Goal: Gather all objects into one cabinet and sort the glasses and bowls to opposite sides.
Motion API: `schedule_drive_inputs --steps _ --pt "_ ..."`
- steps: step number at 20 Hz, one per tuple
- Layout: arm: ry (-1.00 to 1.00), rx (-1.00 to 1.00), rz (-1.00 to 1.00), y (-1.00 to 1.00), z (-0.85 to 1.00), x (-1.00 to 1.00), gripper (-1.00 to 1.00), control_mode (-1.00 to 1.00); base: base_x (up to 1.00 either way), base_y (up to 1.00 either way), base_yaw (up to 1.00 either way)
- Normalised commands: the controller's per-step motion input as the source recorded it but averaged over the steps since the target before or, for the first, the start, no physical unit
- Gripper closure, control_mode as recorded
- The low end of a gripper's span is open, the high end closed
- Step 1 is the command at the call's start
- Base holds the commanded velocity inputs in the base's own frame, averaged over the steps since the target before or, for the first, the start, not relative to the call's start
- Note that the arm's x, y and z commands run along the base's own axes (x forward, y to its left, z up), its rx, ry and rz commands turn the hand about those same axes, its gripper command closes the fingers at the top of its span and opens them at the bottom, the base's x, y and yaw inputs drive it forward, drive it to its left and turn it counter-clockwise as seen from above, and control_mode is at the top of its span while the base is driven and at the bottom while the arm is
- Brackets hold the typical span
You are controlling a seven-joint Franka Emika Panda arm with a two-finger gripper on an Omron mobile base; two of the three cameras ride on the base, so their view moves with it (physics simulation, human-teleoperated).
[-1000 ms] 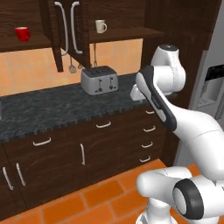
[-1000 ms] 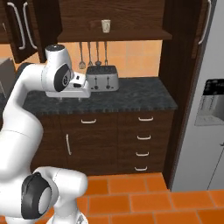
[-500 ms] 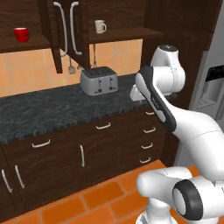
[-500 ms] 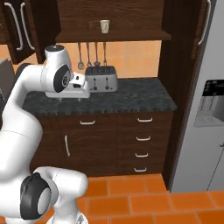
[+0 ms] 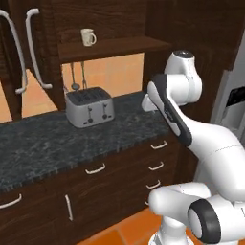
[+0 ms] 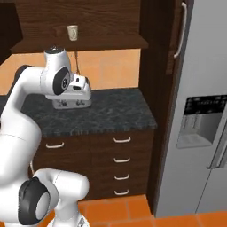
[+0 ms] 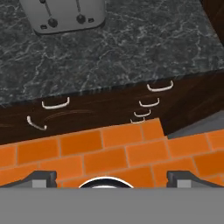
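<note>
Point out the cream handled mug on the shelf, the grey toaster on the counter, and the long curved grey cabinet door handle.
Cream handled mug (image 5: 87, 37): left base view, on its side wall.
Grey toaster (image 5: 89, 106): left base view, on its front face.
Long curved grey cabinet door handle (image 5: 37, 50): left base view, midway along the bar.
</note>
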Motion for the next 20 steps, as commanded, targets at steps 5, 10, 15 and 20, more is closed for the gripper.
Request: schedule_drive_inputs --steps 5,10,15,20 --pt "0.0 0.0 0.0 0.0 0.0 0.0 -1.0 1.0 0.98 -0.02 0.33" --pt "0.0 0.0 0.0 0.0 0.0 0.0 -1.0 1.0 0.84 0.0 0.22" --pt "0.0 0.0 0.0 0.0 0.0 0.0 -1.0 1.0 0.4 -0.38 0.04" --pt "0.0 0.0 0.0 0.0 0.0 0.0 -1.0 1.0 0.71 -0.64 0.16"
